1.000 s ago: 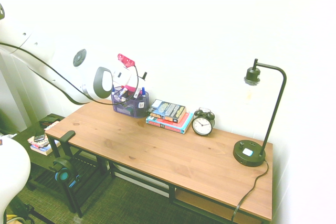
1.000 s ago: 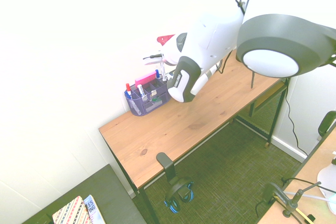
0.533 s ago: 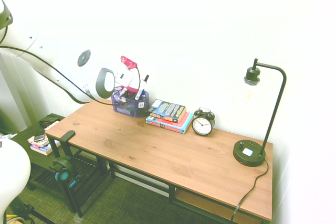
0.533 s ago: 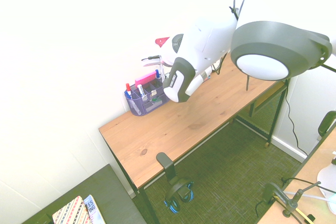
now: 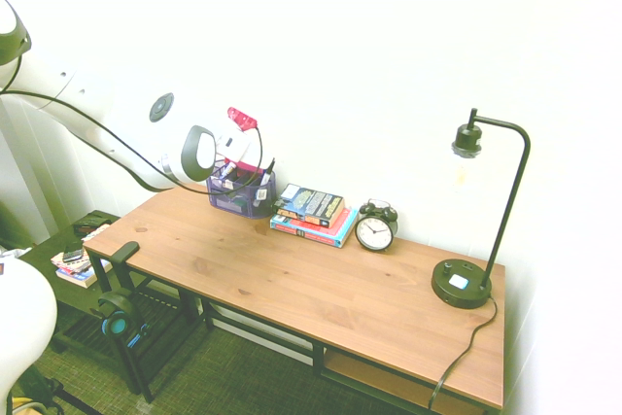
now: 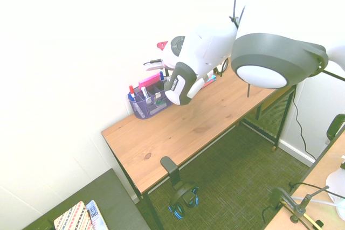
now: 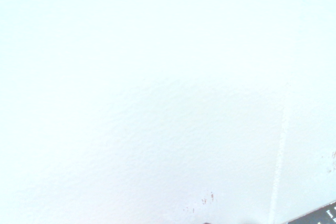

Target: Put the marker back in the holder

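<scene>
Desk (image 5: 321,289): long wooden top on a dark frame, set against a white wall.

Headphones (image 5: 117,320): black with blue trim, hanging from a hook at the desk's near end.

Lamp (image 5: 476,230): black, round base, thin bent stem, at the opposite end of the desk top.

Alarm clock (image 5: 375,227): black, twin bells, white face, just beside the books.

Books (image 5: 313,213): small flat stack, between the clock and the holder.

Holder (image 5: 241,192): dark purple see-through organizer at the back of the desk near the wall; several compartments. Contents seen from the second exterior view include a red-capped pen (image 6: 131,90) and a pink item (image 6: 149,81).

Marker (image 5: 263,174): white barrel, black cap uppermost, standing tilted in the holder's side nearest the books; its lower end is inside the holder.

Gripper (image 5: 251,164): white arm reaches over the holder, hand angled downward, right above the marker. Jaws: cannot tell whether parted or closed; the arm's body and glare hide the fingertips in both exterior views.

Wrist view: white wall only, with a dark sliver at one corner.
</scene>
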Motion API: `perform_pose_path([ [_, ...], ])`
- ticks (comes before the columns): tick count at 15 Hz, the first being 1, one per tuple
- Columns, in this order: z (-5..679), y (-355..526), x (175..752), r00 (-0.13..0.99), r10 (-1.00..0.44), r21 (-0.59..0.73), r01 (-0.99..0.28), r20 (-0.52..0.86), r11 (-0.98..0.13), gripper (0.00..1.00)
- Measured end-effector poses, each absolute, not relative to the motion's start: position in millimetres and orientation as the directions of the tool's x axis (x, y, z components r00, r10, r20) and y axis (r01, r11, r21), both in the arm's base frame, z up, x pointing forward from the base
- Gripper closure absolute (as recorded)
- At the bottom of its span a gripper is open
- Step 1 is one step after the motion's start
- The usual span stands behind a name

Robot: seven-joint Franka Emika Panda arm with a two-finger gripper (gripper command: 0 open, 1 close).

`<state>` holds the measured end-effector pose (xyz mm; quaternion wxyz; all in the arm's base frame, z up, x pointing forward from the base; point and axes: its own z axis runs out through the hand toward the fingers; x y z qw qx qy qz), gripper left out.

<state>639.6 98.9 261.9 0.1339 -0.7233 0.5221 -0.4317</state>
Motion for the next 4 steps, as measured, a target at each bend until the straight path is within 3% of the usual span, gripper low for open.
perform_pose_path([
  [4,265.0,93.1,640.7,0.070,-0.872,-0.655,-0.632,0.484,-0.414,0.00],
])
